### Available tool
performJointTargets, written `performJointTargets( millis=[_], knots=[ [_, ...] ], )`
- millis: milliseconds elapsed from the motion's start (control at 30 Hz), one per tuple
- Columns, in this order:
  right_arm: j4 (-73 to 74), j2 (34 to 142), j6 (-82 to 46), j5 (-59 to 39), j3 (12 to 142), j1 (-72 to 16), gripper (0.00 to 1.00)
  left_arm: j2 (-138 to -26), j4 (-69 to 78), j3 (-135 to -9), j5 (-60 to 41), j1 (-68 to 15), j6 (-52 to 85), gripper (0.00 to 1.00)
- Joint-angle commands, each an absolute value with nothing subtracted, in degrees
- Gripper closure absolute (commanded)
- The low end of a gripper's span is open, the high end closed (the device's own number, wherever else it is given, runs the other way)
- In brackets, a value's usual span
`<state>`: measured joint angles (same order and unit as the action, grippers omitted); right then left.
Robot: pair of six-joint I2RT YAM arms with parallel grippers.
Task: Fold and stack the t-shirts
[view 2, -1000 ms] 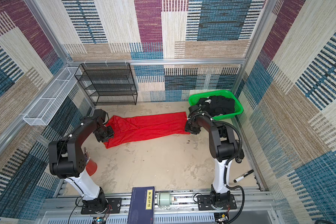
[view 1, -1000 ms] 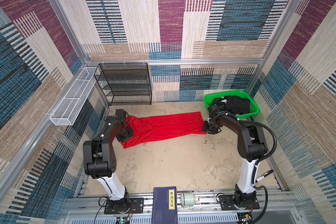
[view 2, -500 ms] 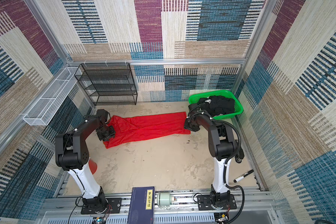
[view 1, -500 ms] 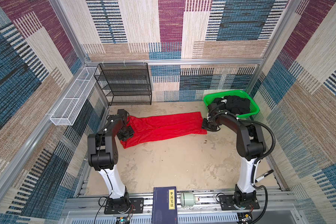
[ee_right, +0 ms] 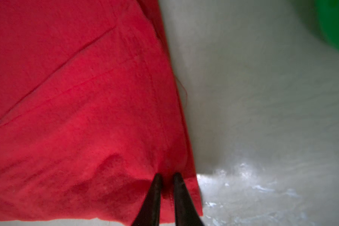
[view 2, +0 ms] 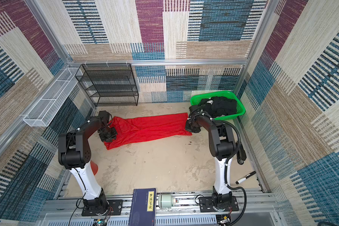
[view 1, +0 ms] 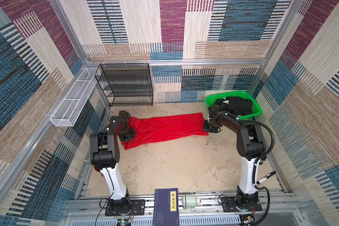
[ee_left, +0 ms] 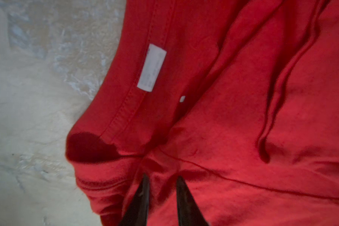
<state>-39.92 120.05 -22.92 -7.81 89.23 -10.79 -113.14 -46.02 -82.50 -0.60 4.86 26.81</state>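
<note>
the sandy desk is carrying everything, and the red t-shirt is lying across its far half as a long, loosely folded strip, running from the left arm to the right arm in both top views. the black t-shirts are sitting heaped in the green basket in the far right corner, near the strip's end, not yet folded. the right tool is pinching the red shirt's hem corner, its jaws drawn tight on the cloth. the left tool is standing narrow at the collar end, with a pucker of red cloth lying between its fingers; whether it is really gripping i cannot tell. the white neck tag is showing just beyond it. as i am judging it, the danger is an uneven lift: if the left side is catching only the top layer, or nothing, pulling from the right is going to drag the strip askew and let the layers slide apart. the thin corner pinch may also be slipping free under tension, and the right arm, working so near the basket, may be nudging it.
</note>
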Motion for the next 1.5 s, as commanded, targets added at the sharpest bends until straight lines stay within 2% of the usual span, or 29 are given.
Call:
performJointTargets(
  millis=[0,133,533,933,1133,1167,1233,1333,1467],
  knots=[
    [-38.65,118.92,-22.59,-8.53,88.79,-10.72,1.0,-112.8,-45.89,-81.84,-1.24,5.08,25.47,0.85],
    [-38.3,117.81,-22.39,-8.88,88.46,-10.74,1.0,-111.86,-45.72,-80.89,-0.82,5.36,25.54,1.0],
    [-39.11,109.72,-21.45,-8.26,81.8,-10.72,1.0,-100.49,-45.58,-74.09,0.29,6.59,26.36,1.0],
    [-40.05,93.65,-24.42,-3.48,61.4,-10.72,1.0,-89.4,-46.35,-58.51,1.37,6.59,33.37,1.0],
    [-40.28,92.59,-27.31,-3.04,56.07,-10.81,1.0,-88.46,-48.75,-55.79,0.88,6.58,32.75,1.0],
    [-41.56,92.22,-28.11,-1.5,56.14,-10.81,0.94,-87.95,-49.89,-55.4,1.34,6.49,32.87,1.0],
    [-44.19,90.87,-29.33,2.05,57.14,-10.85,0.89,-85.9,-52.04,-54.53,2.94,6.53,33.72,0.98],
    [-45.33,88.61,-28.93,4.1,60.12,-10.94,0.7,-82.62,-52.83,-54.62,3.39,6.33,34.41,0.8],
    [-43.03,91.45,-25.86,-0.42,66.16,-12.74,0.62,-81.85,-50.76,-58.12,2.37,4.13,34.76,0.73]
  ],
)
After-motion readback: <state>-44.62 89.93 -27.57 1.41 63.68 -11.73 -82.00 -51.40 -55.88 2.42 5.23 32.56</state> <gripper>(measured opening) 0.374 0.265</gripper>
